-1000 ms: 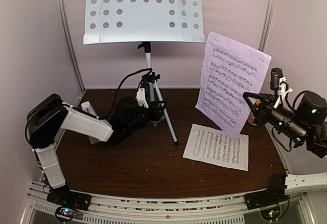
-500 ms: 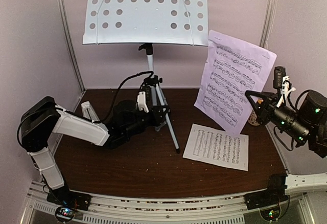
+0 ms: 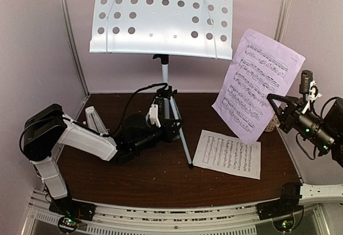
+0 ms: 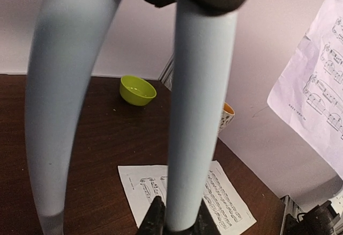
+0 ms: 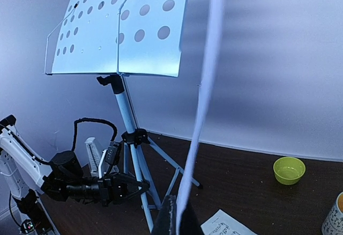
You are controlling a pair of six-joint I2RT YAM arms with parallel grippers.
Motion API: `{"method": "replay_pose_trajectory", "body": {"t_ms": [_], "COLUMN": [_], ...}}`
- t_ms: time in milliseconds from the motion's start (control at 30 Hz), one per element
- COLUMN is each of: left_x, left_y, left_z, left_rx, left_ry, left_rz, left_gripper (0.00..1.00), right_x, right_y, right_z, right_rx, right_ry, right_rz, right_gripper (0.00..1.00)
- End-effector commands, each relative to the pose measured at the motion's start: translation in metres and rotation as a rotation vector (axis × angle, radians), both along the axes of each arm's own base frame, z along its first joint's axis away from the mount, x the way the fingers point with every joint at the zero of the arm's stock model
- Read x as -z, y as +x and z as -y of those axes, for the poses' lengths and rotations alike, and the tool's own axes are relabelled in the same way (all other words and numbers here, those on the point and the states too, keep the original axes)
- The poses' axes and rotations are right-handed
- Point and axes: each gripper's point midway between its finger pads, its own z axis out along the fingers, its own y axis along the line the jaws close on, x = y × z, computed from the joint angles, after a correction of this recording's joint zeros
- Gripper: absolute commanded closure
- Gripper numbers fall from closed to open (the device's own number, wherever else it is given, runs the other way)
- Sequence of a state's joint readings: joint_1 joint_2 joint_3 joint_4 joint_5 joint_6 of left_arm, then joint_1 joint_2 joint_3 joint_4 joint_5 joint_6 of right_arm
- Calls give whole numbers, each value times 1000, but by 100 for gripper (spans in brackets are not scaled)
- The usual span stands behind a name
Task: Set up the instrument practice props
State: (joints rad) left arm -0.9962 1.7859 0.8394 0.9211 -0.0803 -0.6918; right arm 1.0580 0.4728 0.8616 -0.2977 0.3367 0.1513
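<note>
The right fingers pinch the upright sheet-music page. The music stand lies at ten o'clock from it. The left fingers clamp its tripod leg.

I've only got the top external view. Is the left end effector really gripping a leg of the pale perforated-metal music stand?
Observer: Yes. The left wrist view shows one silver tripod leg pinched in the left end effector.
Operator: Is anything hidden behind the raised printed sheet-music page?
Observer: A small yellow-green bowl sits near the far edge of the dark wooden table.
</note>
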Motion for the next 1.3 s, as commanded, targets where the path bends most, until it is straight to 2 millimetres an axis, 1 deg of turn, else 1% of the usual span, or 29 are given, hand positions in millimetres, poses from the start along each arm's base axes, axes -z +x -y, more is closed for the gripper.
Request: {"method": "replay_pose_trajectory", "body": {"t_ms": [0, 33, 67, 167, 200, 233, 300, 333, 400, 500, 567, 600, 667, 700, 767, 800, 833, 900, 967, 1033, 1100, 1167, 1200, 1267], "left_x": [-8, -8, -9, -8, -12, -10, -7, -4, -1, 0, 8, 7, 6, 8, -3, -12, -25, -42, -56, -72, -90, -112, -128, -152], "left_y": [-10, -8, -7, -7, -7, -8, -9, -11, -13, -17, -19, -22, -27, -31, -38, -42, -46, -50, -50, -47, -43, -38, -34, -28], "left_z": [1, -3, -7, -27, -35, -42, -59, -67, -84, -111, -139, -154, -191, -211, -248, -265, -281, -308, -327, -339, -342, -344, -348, -352], "left_rx": [9, -10, -28, -93, -115, -138, -180, -202, -241, -310, -401, -441, -547, -603, -697, -741, -770, -816, -823, -814, -798, -789, -796, -783], "left_ry": [-105, -95, -84, -50, -48, -40, -30, -24, -18, 12, 43, 44, 63, 103, 163, 185, 191, 213, 231, 257, 310, 366, 371, 370], "left_rz": [-67, -62, -60, -53, -49, -52, -58, -67, -73, -83, -113, -116, -126, -129, -111, -97, -78, -63, -65, -61, -43, -36, -32, -23], "left_gripper": [81, 72, 67, 47, 41, 36, 26, 22, 20, 19, 19, 19, 19, 18, 16, 15, 14, 14, 14, 15, 15, 14, 14, 14], "right_x": [-3, 4, 11, 29, 31, 31, 27, 24, 16, -4, -20, -29, -48, -59, -78, -88, -98, -119, -138, -155, -172, -186, -194, -203], "right_y": [-4, 0, 5, 12, 12, 11, 11, 11, 9, 7, 5, 3, -1, -3, -4, -4, -2, -2, -4, -9, -18, -30, -39, -51], "right_z": [22, 32, 41, 72, 82, 89, 106, 118, 133, 141, 146, 150, 157, 160, 158, 152, 142, 121, 97, 71, 52, 38, 33, 23], "right_rx": [45, 104, 161, 326, 369, 399, 465, 524, 593, 614, 616, 621, 629, 627, 602, 570, 534, 441, 334, 207, 94, -8, -68, -156], "right_ry": [-15, -39, -72, -175, -192, -200, -186, -179, -173, -162, -158, -153, -149, -152, -189, -202, -225, -243, -267, -286, -281, -269, -253, -234], "right_rz": [-9, -42, -74, -144, -157, -162, -164, -161, -158, -126, -98, -85, -64, -53, -25, -7, 12, 58, 100, 143, 188, 235, 264, 301], "right_gripper": [100, 100, 100, 100, 100, 100, 100, 100, 100, 100, 100, 100, 100, 100, 100, 100, 100, 100, 100, 100, 100, 100, 100, 100]}}
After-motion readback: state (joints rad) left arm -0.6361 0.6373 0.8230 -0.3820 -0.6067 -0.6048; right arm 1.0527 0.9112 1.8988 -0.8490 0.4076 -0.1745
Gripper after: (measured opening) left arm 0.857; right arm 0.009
